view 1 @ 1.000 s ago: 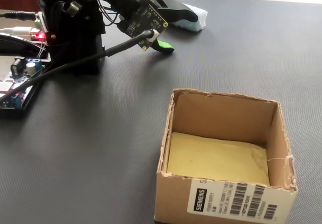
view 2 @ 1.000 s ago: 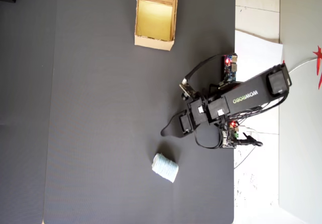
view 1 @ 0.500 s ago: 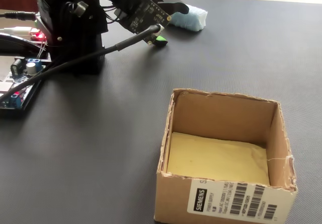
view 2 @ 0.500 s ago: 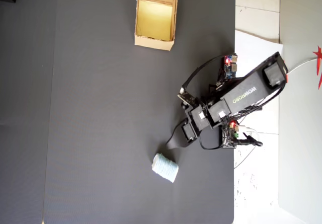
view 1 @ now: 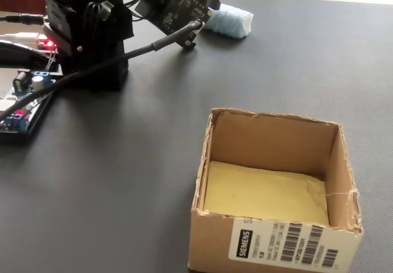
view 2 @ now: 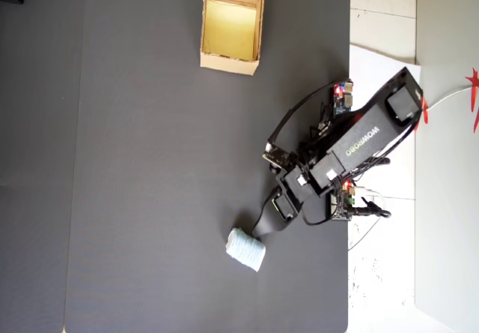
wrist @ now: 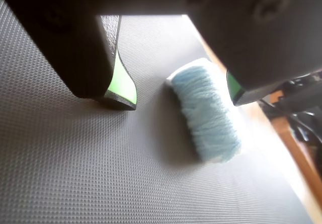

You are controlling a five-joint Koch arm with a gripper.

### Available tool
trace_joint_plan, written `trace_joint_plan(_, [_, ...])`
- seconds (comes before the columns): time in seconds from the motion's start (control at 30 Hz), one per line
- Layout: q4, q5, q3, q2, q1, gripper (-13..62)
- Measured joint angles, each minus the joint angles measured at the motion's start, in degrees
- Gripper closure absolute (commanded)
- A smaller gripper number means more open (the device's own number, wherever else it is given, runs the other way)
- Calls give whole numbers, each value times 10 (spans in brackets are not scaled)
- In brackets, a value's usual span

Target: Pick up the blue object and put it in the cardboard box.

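Note:
The blue object [wrist: 206, 114] is a pale blue ribbed lump lying on the dark mat, also seen in the fixed view [view 1: 231, 21] and the overhead view [view 2: 245, 249]. My gripper [wrist: 180, 93] is open and low over the mat. Its green-padded fingers [wrist: 121, 85] stand either side of the lump's near end, the right one closest to it, and neither visibly touches it. In the overhead view the gripper [view 2: 260, 227] sits just right of and above the lump. The cardboard box [view 1: 276, 245] stands open and upright, far from the lump, at the top of the overhead view [view 2: 229, 64].
The arm's black base [view 1: 86, 37] and circuit boards with a red light [view 1: 21, 98] sit at the fixed view's left. A thick cable [view 1: 104, 67] runs from the gripper to them. In the overhead view the mat ends at white paper [view 2: 382, 71] on the right.
The arm has swung toward the blue object and lowered. The gripper went from beside it to straddling its near end. The lump and box have not moved.

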Motion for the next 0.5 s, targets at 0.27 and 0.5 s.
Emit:
trace_joint_plan(0.27, [91, -1, -134, -64, 0, 156])
trace_joint_plan(0.5, [214, -13, -263, -121, 0, 155])
